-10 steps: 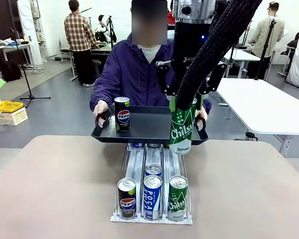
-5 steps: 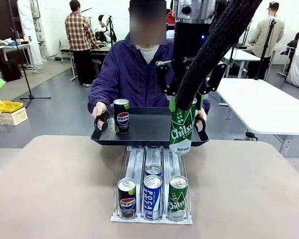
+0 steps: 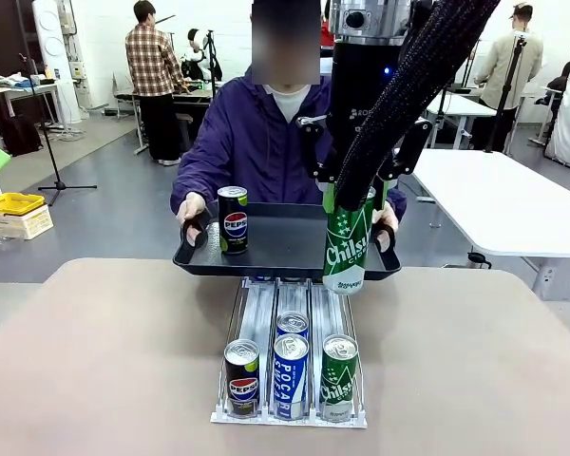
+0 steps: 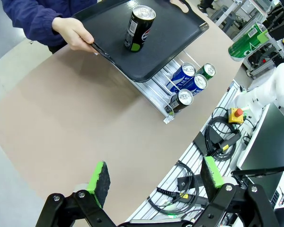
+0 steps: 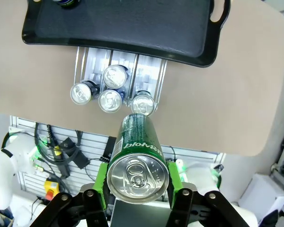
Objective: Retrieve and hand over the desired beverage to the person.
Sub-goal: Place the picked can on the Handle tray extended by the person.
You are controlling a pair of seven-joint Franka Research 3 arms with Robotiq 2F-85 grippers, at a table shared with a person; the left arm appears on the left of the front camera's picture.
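Observation:
My right gripper point(image 3: 351, 204) is shut on a green Chilsung can point(image 3: 346, 249), held upright in the air above the rack, on my side of the tray. From the right wrist, the green can point(image 5: 136, 158) sits between the green pads point(image 5: 101, 182). Across the table, the person point(image 3: 256, 142) in a purple jacket holds a black tray point(image 3: 285, 245) by both handles. On it stands a Pepsi can point(image 3: 233, 219). My left gripper point(image 4: 155, 175) hangs open high above the table, with the tray point(image 4: 175, 26) and the Pepsi can point(image 4: 138, 27) far below.
A white rack point(image 3: 290, 366) on the table holds a Pepsi can point(image 3: 241, 378), two blue Pocari cans point(image 3: 290, 375) and a green can point(image 3: 338, 377). The beige table point(image 3: 104, 361) lies bare on both sides. Other people and tables stand far behind.
The person's tray has shifted slightly. My right gripper and the green can hold still.

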